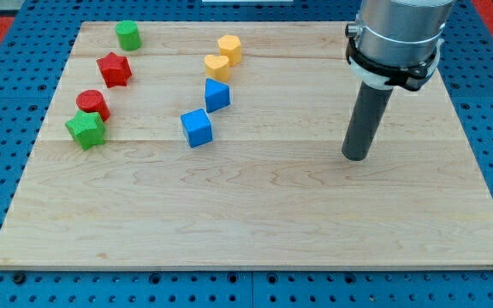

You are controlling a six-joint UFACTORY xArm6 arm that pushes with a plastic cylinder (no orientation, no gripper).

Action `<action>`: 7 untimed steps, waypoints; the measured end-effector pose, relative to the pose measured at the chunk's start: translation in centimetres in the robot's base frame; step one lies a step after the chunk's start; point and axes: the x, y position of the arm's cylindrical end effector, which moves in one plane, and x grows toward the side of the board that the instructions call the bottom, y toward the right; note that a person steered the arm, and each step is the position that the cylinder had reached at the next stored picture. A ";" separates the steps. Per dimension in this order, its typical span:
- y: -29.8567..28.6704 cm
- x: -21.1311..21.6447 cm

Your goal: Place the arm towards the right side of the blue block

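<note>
My tip (357, 157) rests on the wooden board at the view's right, well to the right of all blocks. A blue cube (197, 128) lies left of centre. A second blue block (216, 95), wedge-like, sits just above and right of it. The tip stands far to the right of both blue blocks, apart from them.
A yellow heart-shaped block (216, 67) and a yellow hexagonal block (229, 48) lie above the blue ones. At the left are a red star (114, 69), a red cylinder (92, 103), a green star (86, 129) and a green cylinder (127, 35). The board (255, 214) is ringed by blue pegboard.
</note>
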 end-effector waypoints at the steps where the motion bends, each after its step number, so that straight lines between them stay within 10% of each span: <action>1: 0.0 1.0; 7: -5.0 -2.9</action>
